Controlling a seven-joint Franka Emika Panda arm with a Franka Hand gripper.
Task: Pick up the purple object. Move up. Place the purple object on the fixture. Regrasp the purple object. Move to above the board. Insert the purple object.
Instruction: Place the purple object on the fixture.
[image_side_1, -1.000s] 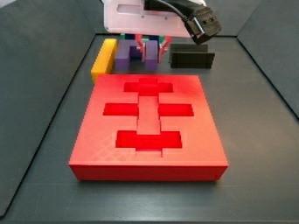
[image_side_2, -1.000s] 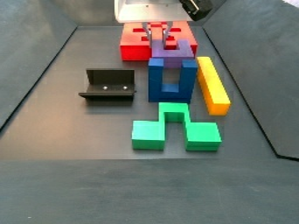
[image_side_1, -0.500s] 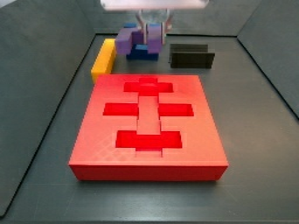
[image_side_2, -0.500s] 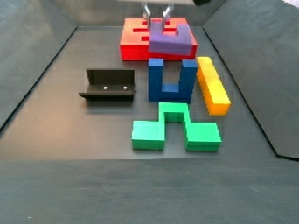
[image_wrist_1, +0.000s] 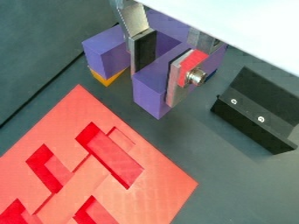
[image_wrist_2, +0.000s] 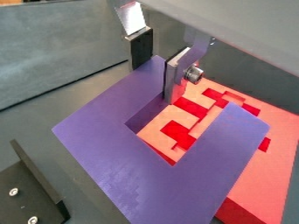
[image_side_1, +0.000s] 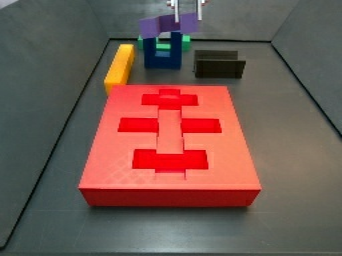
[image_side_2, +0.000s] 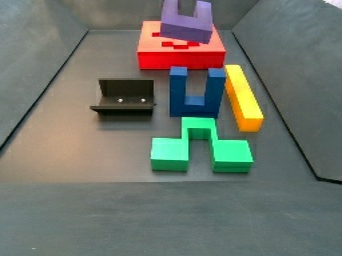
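My gripper (image_wrist_1: 163, 63) is shut on one prong of the purple object (image_wrist_1: 149, 89), a purple U-shaped block. One finger sits in its channel and the other outside the prong, as both wrist views show (image_wrist_2: 159, 63). In both side views the purple object (image_side_1: 162, 22) hangs high above the floor (image_side_2: 187, 22), with the gripper (image_side_1: 186, 13) at its top. The red board (image_side_1: 167, 140) lies flat with dark red recesses. The dark fixture (image_side_1: 221, 66) stands on the floor beside the blocks, and it also shows in a side view (image_side_2: 123, 97).
A dark blue U-shaped block (image_side_2: 197, 90) stands on the floor below the gripper. A yellow bar (image_side_2: 242, 96) lies beside it, and a green block (image_side_2: 198, 148) lies on its far side from the board. Dark walls enclose the floor.
The gripper has risen straight up with the purple object, from a little above the floor to high above it. Nothing else moved.
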